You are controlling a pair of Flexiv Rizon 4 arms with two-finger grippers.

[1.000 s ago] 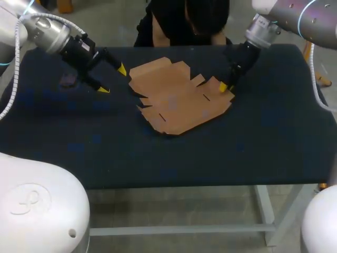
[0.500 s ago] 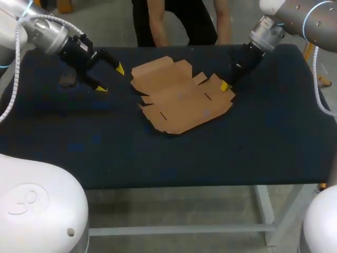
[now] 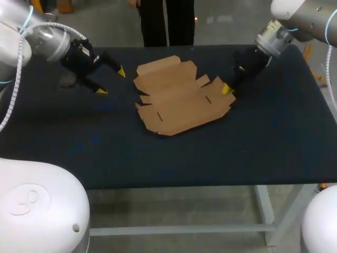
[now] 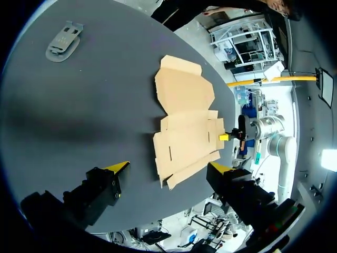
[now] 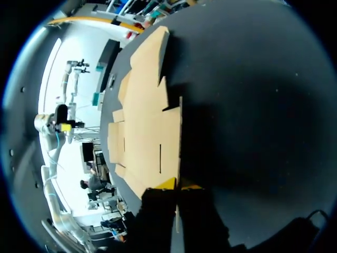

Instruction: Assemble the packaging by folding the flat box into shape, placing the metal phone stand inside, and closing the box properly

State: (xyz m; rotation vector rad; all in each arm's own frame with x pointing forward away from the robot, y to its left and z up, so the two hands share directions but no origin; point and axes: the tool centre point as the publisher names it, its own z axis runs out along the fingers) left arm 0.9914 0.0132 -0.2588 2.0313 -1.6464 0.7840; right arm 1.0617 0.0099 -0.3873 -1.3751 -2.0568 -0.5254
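Observation:
The flat brown cardboard box [image 3: 179, 97] lies unfolded on the dark table [image 3: 253, 142], also seen in the left wrist view [image 4: 184, 121] and the right wrist view [image 5: 145, 126]. My right gripper [image 3: 226, 88] is shut on the box's right edge; its yellow tips [image 5: 179, 184] pinch that edge, which is slightly raised. My left gripper [image 3: 110, 80] hovers open to the left of the box, nothing between its fingers [image 4: 167, 167]. The grey metal phone stand [image 4: 63, 41] lies flat near the table's far left corner, half hidden behind my left arm in the head view [image 3: 67, 80].
The table's near half and right side hold nothing else. The far edge runs just beyond the box's far flap [image 3: 158, 66].
My right gripper has closed onto the box's right edge, and the box has turned and shifted a little. My left arm drew back slightly to the left.

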